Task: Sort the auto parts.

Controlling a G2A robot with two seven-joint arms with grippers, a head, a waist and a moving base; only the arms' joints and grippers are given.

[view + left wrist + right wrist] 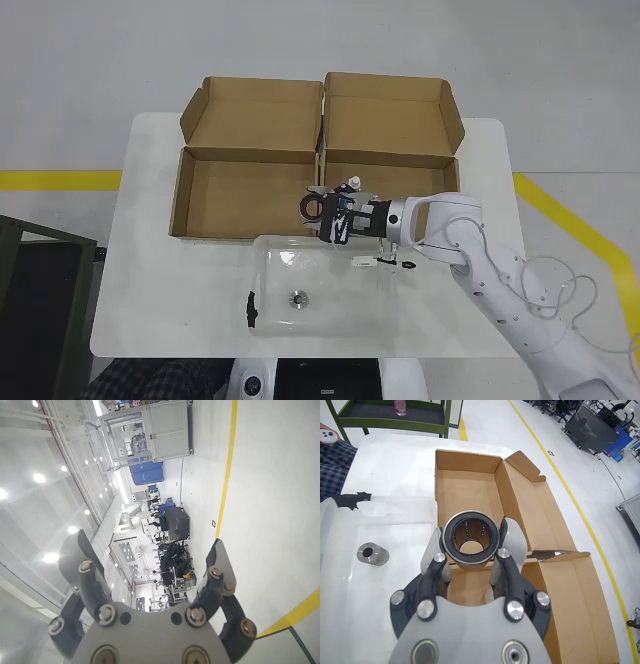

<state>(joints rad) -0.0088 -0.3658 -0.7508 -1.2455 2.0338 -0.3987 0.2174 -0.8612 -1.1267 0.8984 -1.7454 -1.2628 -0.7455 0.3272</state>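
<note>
My right gripper [320, 208] [471, 530] is shut on a black-rimmed cylindrical linear bearing [310, 207] [471, 543]. It holds the bearing end-on above the left cardboard box [245, 195] [467, 500], close to the wall shared with the right cardboard box [390, 178] [570, 600]. Both boxes stand open with their lids folded back. A small metal bushing [298, 297] [372, 553] stands in the clear plastic tray [340, 300] [395, 517] at the table's front. My left gripper [150, 540] is open with nothing between its fingers, and it faces the room and floor.
A black piece [249, 308] [350, 501] sits on the tray's left rim. The white table [150, 250] has bare room left of the boxes and tray. A dark green cart [30, 290] stands off the table's left side.
</note>
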